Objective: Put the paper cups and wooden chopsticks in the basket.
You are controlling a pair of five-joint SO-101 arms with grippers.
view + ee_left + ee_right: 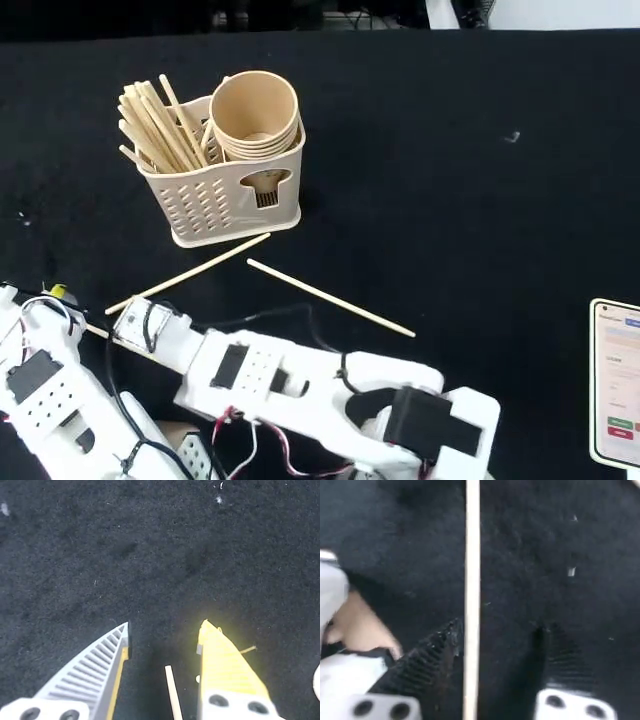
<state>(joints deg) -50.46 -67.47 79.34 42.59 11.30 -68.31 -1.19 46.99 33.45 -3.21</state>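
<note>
Three loose sticks are lying on the black cloth-covered table point(450, 200) in the high view. One pale wooden chopstick point(190, 272) is slanting just in front of the beige slotted plastic basket point(222, 205), and a second chopstick point(330, 297) is lying to its right, apart from it. The basket is holding a bundle of wooden chopsticks point(155, 125) in one compartment and a nested stack of tan paper cups point(255, 115) in the other. The white left arm point(45, 390) is sitting at the near corner, with the white right arm point(300, 385) stretching across beside it. A white-edged phone point(615, 380) is lying at the right edge, its lit screen showing writing too small to read.

Over the cloth in the left wrist view, the left gripper point(165, 630) is standing wide apart. A chopstick end point(173, 692) is lying between its ribbed white finger point(100, 665) and yellow-taped finger point(222, 665), touching neither.

Seen in the right wrist view, the right gripper point(497, 630) is also gaping. A long chopstick point(471, 555) is running between its fingers, close beside one dark finger point(432, 650); I cannot tell whether they are touching.
</note>
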